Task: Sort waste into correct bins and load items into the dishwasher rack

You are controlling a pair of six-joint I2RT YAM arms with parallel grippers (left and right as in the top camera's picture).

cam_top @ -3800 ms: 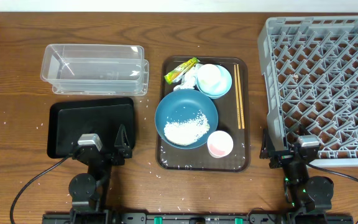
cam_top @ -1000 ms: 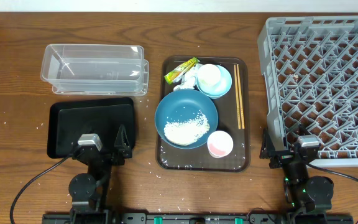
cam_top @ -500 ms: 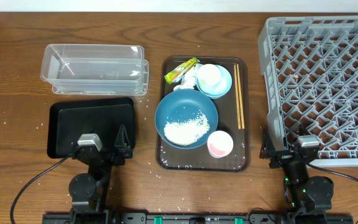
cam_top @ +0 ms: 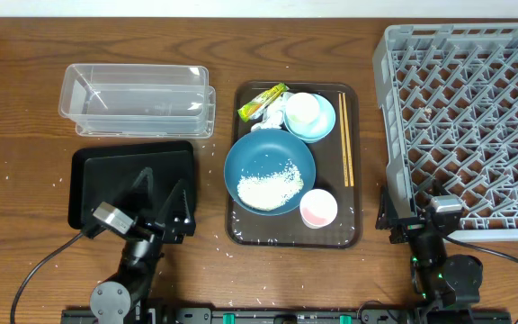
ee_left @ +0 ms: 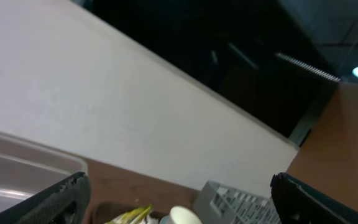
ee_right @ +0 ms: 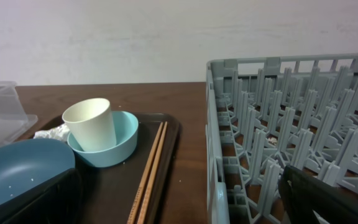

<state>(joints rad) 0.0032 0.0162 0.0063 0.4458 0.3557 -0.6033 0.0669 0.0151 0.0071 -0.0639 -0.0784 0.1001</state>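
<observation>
On the brown serving tray (cam_top: 241, 229) a dark-blue bowl (cam_top: 245, 153) holds a heap of rice (cam_top: 270, 186). Behind it lie the yellow-green wrapper (cam_top: 263, 101) and the tissue (cam_top: 275, 113). A white cup (cam_top: 302, 110) stands in the light-blue bowl (cam_top: 324, 126), the pink cup (cam_top: 318, 209) is at the front, and chopsticks (cam_top: 345, 139) lie along the right. My left gripper (cam_top: 162, 193) is open over the near edge of the black tray (cam_top: 97, 171), tilted upward. Open too, my right gripper (cam_top: 405, 205) sits by the near left corner of the rack (cam_top: 475, 108).
The clear tub (cam_top: 138, 99) stands behind the black tray. Stray rice grains dot the wood near the trays. The right wrist view shows the chopsticks (ee_right: 151, 171) and the rack wall (ee_right: 213, 143) close ahead. The left wrist view looks mostly at the back wall.
My left arm has turned: its wrist block has shifted left and toward the near edge, and the fingers now angle up. The right arm and all objects are unmoved.
</observation>
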